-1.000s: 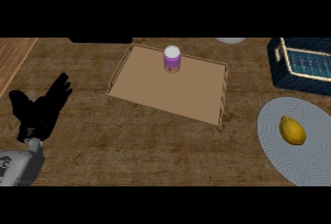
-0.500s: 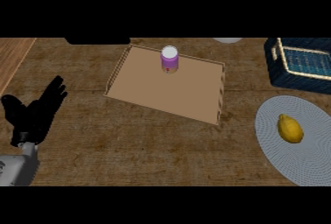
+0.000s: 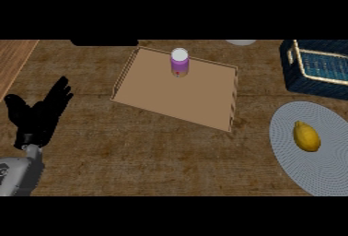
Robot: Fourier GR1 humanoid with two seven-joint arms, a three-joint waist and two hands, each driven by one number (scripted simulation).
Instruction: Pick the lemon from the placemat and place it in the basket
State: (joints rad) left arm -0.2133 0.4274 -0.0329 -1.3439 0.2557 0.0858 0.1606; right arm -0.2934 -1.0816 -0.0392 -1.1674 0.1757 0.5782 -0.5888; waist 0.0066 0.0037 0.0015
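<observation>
Lemon untouched on the placemat, pick not yet begun.

Oval yellow lemon (image 3: 306, 136) lies on the round grey woven placemat (image 3: 299, 161) at the right of the brown wooden counter (image 3: 136, 161), with the dark blue woven basket (image 3: 319, 69) at the far right, just behind the placemat. The black left hand (image 3: 39, 114) rests at the left edge, fingers straight, spread and pointing up, holding nothing; the right hand shows nowhere in the head view, so its fingers cannot be judged. A shallow square wooden tray (image 3: 183, 99) lies at the centre with a purple white-capped bottle (image 3: 179, 63) standing in its far part. By my judgement the reach is the step in hand: the next move calls for a hand to come over the placemat and close round the lemon, most naturally the right one.
</observation>
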